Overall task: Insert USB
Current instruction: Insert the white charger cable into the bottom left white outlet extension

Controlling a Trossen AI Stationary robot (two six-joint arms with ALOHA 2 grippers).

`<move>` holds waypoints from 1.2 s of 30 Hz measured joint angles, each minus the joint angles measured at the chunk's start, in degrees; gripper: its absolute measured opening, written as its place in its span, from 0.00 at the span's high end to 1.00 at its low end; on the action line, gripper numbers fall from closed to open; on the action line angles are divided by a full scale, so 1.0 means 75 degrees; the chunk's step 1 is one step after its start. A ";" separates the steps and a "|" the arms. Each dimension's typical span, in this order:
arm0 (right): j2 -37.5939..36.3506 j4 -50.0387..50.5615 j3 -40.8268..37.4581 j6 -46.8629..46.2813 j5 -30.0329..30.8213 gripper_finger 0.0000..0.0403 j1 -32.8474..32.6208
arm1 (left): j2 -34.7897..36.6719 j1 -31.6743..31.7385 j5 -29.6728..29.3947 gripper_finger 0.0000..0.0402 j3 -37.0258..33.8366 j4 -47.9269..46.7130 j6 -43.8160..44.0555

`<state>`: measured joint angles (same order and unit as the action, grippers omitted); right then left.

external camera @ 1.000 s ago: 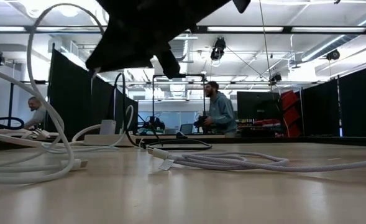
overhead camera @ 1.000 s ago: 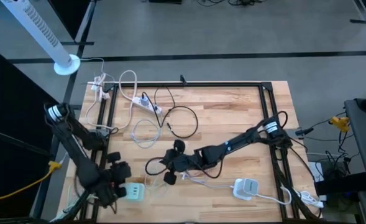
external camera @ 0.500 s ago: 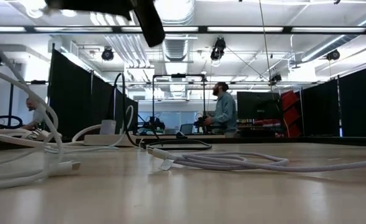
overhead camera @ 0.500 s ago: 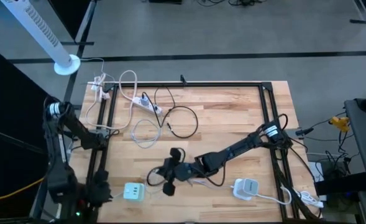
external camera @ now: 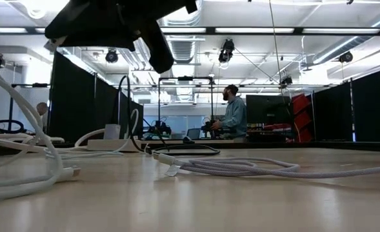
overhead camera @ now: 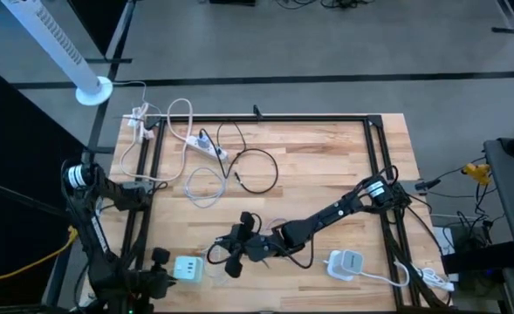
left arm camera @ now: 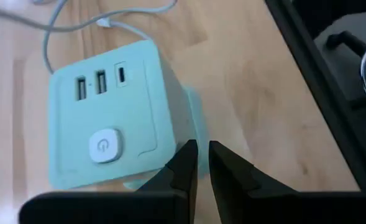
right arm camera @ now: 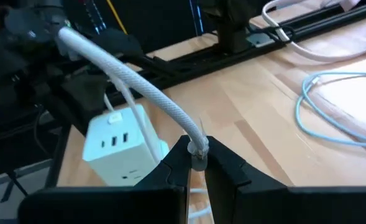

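Observation:
A pale green charger cube (overhead camera: 187,268) with USB ports on top (left arm camera: 91,87) rests on the wooden table near its front left. My left gripper (left arm camera: 199,163) is shut just beside the cube's side wall, on its left in the high view (overhead camera: 162,262). My right gripper (right arm camera: 198,158) hovers to the cube's right (overhead camera: 223,253), shut on a white braided cable (right arm camera: 127,71). The cube (right arm camera: 122,146) lies just beyond it. The plug itself is hidden between the fingers. My left gripper's fingertips stand next to the cube's side (left arm camera: 184,118), slanting down from the near left; I cannot tell whether they touch it. My right gripper pinches the braided cable close to its end (right arm camera: 198,144) between the two fingertips, slanting slightly downward from the table's right. The cable arcs up and away from the fingers, clear of the table.
A white charger (overhead camera: 347,262) with its cord lies at the near right. A power strip (overhead camera: 209,146), a black cable loop (overhead camera: 258,171) and a white coil (overhead camera: 202,185) lie farther back. A black frame (overhead camera: 265,117) rims the table. A person (external camera: 231,117) stands beyond it.
My left arm has swung toward the table's near left corner and sunk; its gripper has come from behind the cube and now sits beside it. My right gripper has carried the cable end toward the near left, closer to the cube.

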<state>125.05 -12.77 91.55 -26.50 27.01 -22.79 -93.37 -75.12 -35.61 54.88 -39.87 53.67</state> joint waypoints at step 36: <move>0.1563 0.3654 0.4086 0.4028 -0.4754 0.96 0.1716 | 0.2759 0.1478 0.0055 0.93 -0.3695 0.3071 -0.0644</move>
<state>136.77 14.63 122.19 3.70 -8.64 -9.91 -72.67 -64.03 -35.20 27.16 -16.83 48.84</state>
